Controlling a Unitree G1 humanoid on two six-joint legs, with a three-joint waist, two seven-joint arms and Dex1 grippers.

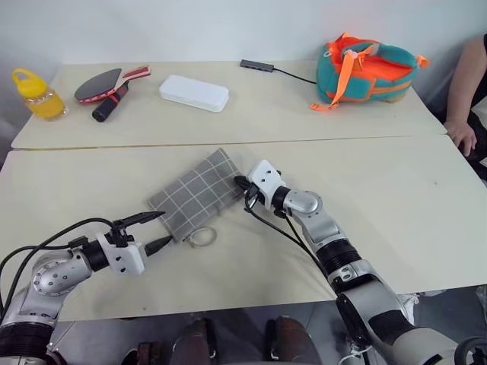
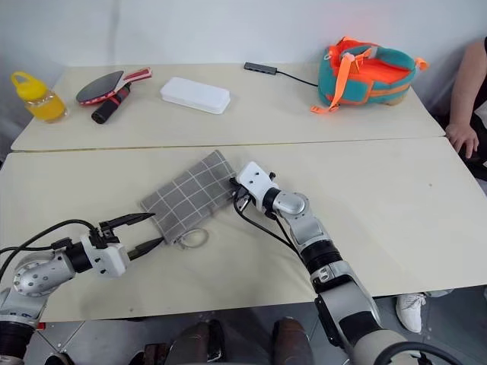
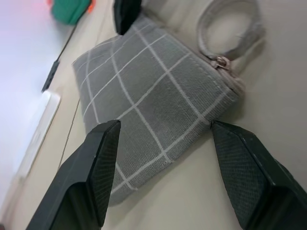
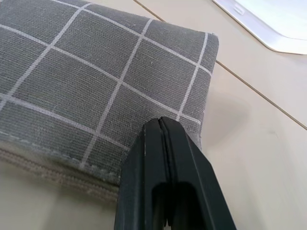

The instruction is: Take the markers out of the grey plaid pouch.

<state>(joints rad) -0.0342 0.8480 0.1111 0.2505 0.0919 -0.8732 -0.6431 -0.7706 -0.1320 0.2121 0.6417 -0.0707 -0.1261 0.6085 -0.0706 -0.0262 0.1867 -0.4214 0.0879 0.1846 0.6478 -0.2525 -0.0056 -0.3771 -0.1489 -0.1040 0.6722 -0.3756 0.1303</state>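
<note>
The grey plaid pouch (image 1: 196,194) lies flat and zipped on the near table, with a pale wrist loop (image 1: 202,237) at its zipper end. My left gripper (image 1: 166,227) is open at the pouch's near-left corner, its fingers (image 3: 103,158) level and straddling that corner without touching. My right gripper (image 1: 242,186) is shut. In the right wrist view its fingertips (image 4: 160,132) rest on the fabric by the zipper seam at the pouch's right corner. The markers are hidden.
On the far table are a white hard case (image 1: 193,93), a table-tennis paddle (image 1: 103,84), a yellow bottle (image 1: 36,94), a black hub with cable (image 1: 257,66) and a teal and orange bag (image 1: 365,71). A person's hand (image 1: 462,135) rests at the right edge.
</note>
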